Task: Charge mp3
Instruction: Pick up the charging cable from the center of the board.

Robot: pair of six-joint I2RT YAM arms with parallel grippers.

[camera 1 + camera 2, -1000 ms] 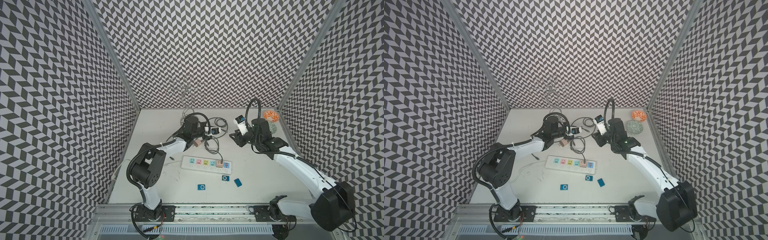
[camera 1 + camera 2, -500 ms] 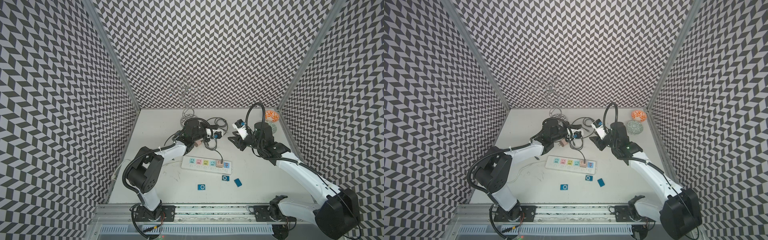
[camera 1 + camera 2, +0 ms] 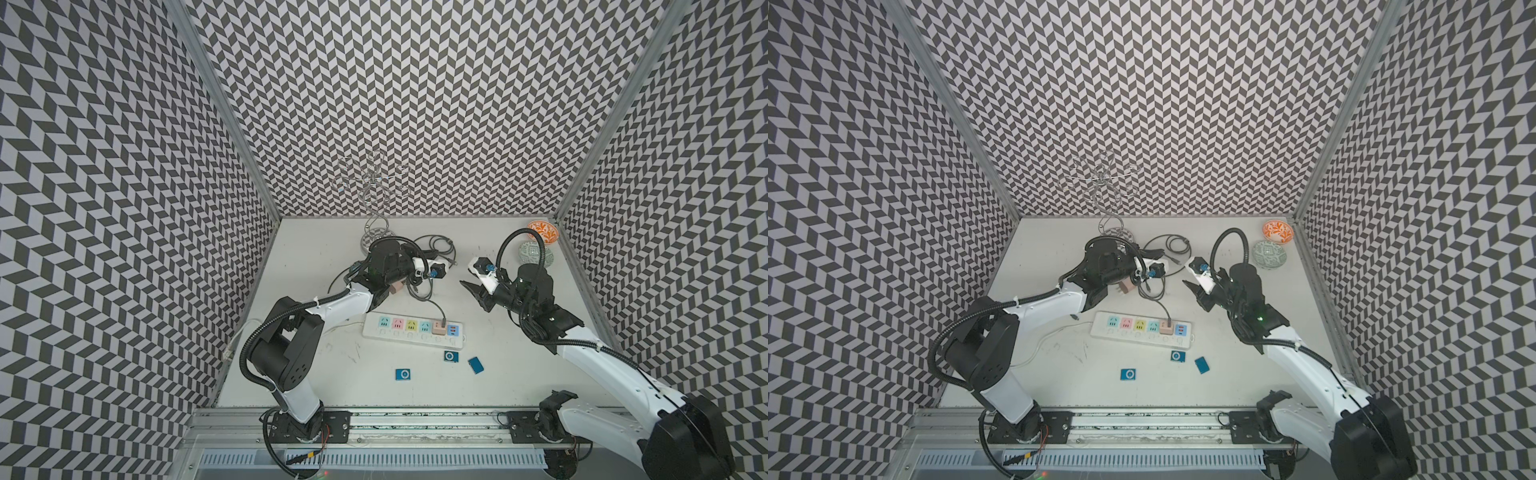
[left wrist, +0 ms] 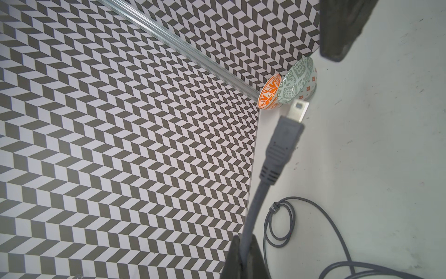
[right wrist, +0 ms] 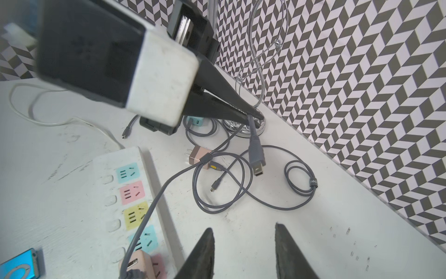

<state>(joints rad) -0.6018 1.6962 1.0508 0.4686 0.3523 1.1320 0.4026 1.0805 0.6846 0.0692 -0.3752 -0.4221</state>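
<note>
Left gripper (image 4: 243, 244) had its fingers (image 5: 231, 106) pinched narrow on the grey cable (image 4: 255, 205), gripping just behind the plug (image 4: 284, 142). The plug stuck out past the fingertips, metal tip bare, touching nothing. In the right wrist view the plug (image 5: 257, 154) hung under those fingertips, above loose cable loops on the table (image 5: 301, 241). A wire stand (image 5: 255, 128) base sat just behind the left fingertips. Two bowls (image 4: 296, 82) were well beyond the plug tip, in the corner.

Right gripper (image 5: 243, 227) had its fingers (image 5: 207, 251) partly spread, nothing between them, only bare table in the gap. It faced the left fingertips, near but apart.

The cable ran down to an adapter (image 3: 438, 328) seated in the strip (image 3: 413, 330), between the two grippers and below them.

One mp3 (image 3: 451, 356) lay flat just past the strip, a second mp3 (image 3: 476, 365) beside it, a third mp3 (image 3: 404, 374) near them. All three were well apart from both sets of fingers, with no cable in them.
</note>
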